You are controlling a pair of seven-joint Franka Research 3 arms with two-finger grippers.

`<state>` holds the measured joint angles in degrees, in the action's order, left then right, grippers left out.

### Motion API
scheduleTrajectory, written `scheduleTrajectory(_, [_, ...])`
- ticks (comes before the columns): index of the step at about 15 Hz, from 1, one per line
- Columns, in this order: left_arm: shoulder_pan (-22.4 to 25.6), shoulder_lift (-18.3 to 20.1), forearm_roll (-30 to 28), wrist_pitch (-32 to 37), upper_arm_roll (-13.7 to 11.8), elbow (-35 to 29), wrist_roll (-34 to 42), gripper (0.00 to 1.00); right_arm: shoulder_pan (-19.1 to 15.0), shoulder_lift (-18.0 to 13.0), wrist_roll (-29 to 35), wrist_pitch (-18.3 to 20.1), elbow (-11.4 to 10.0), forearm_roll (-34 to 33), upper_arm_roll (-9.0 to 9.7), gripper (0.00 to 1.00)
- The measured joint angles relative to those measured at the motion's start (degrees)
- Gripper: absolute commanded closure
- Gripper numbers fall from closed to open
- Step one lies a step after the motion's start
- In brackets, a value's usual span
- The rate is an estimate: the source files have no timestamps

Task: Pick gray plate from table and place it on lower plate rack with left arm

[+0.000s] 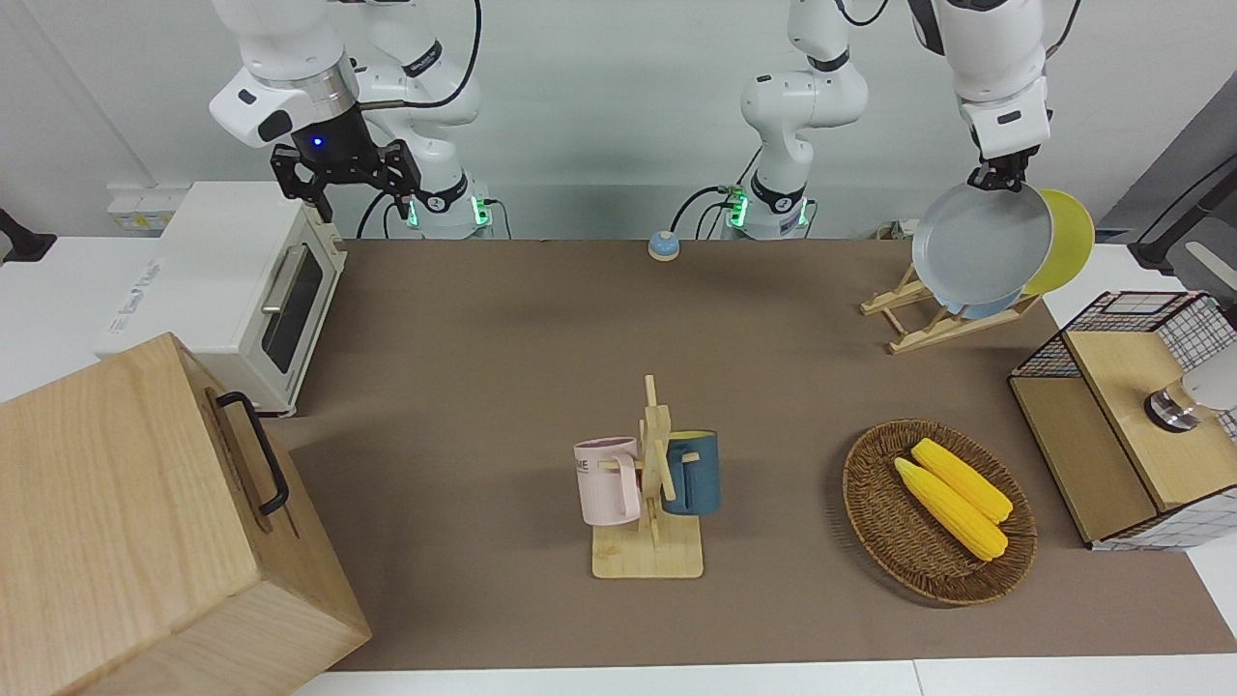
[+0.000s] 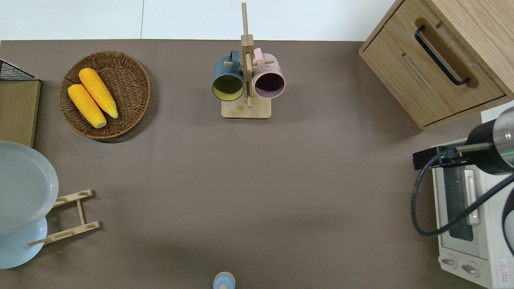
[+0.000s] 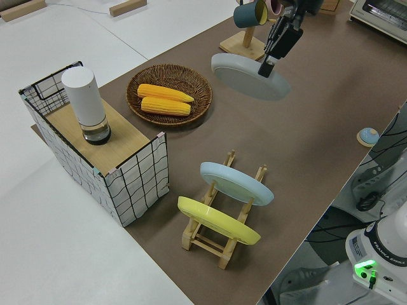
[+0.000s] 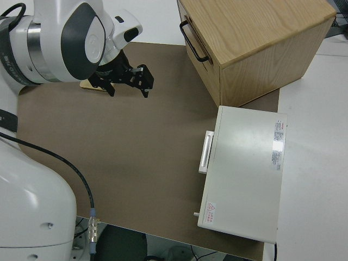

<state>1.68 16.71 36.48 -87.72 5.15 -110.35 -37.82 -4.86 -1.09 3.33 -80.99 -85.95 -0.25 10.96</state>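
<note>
Left pincer gripping gray plate above rack

**A:** What can't be seen whole?

**B:** In the overhead view the round pale gray plate runs off the edge at the left arm's end, and the left gripper holding it is out of that view. The plate covers most of the sky-blue plate and part of the light-wood slanted plate rack.

**A:** And from the front?

**B:** Only a sliver of the sky-blue plate shows under the gray plate, and the round yellow plate is half covered. The left gripper is in sight there, its fingers shut on the gray plate's rim.
</note>
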Motion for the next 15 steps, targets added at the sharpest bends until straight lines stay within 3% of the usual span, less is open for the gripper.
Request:
scheduleTrajectory(5, [-0.06, 2.04, 4.53, -0.24, 1.4, -4.03, -4.67, 1.0, 0.0, 0.0, 0.0, 0.0, 0.0, 0.0, 0.0, 0.011])
scheduleTrajectory(15, [-1.59, 2.01, 12.1, -5.08, 2.35, -15.97, -19.23, 1.0, 0.0, 0.0, 0.0, 0.0, 0.0, 0.0, 0.0, 0.011])
